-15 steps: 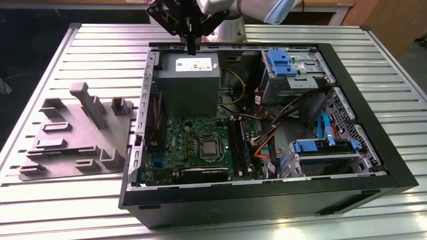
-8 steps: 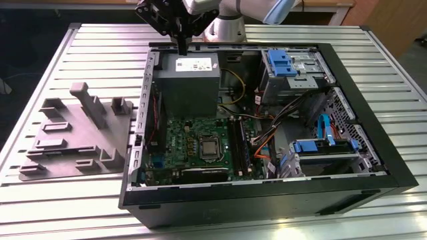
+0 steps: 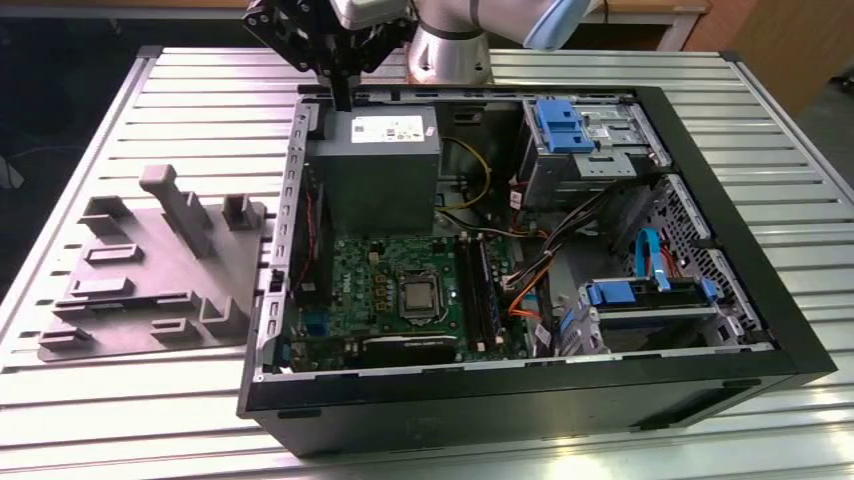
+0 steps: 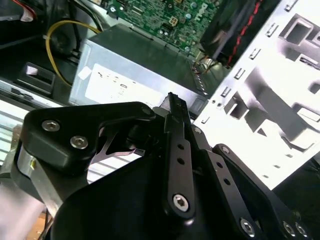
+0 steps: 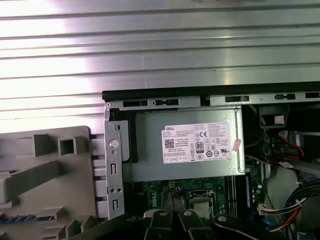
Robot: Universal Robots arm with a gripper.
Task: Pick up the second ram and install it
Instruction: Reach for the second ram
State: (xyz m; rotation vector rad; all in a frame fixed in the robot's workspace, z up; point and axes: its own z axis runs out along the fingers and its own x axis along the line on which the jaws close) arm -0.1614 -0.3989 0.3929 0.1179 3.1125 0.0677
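We see the gripper (image 3: 344, 98) clenched, fingers pressed together with nothing between them. It hangs at the upper centre-left of the exterior view, just above the far rim of the computer case (image 3: 534, 400) by the grey power supply (image 3: 380, 165). The second ram (image 5: 27, 218), a blue-green strip, lies well apart in the grey fixture (image 3: 147, 270) on the exterior view's left, its long axis parallel to the power supply's long edge. The arm (image 3: 447, 50) enters from the top edge, its wrist pointing straight down.
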